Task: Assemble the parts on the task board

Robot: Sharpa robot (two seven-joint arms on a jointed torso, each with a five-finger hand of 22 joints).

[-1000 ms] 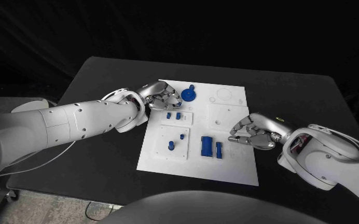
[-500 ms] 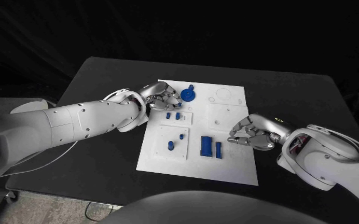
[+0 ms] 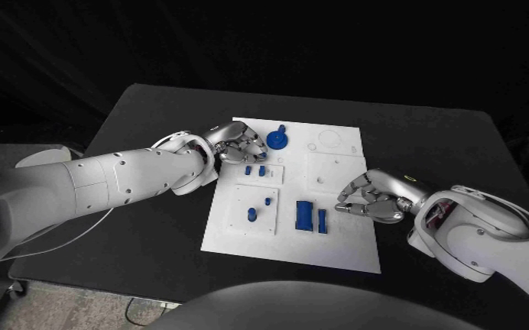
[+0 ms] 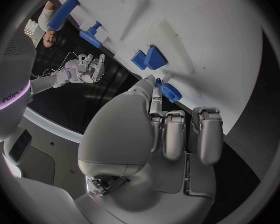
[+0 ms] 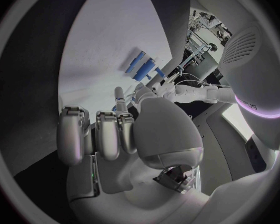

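The white task board lies mid-table. At its far left corner my left hand has its fingers curled, and in the left wrist view the left hand pinches a small blue part at its thumb tip. A round blue part stands just right of that hand. Two small blue pieces sit below it, and two blue blocks lie near the board's middle. My right hand hovers curled over the board's right edge, with nothing seen in it.
A raised white plate on the board's left carries small blue pieces. Round outlines mark the board's far right corner. Black table surrounds the board on all sides.
My right hand has slid very slightly toward the table's near edge. The left hand and the parts have stayed put.
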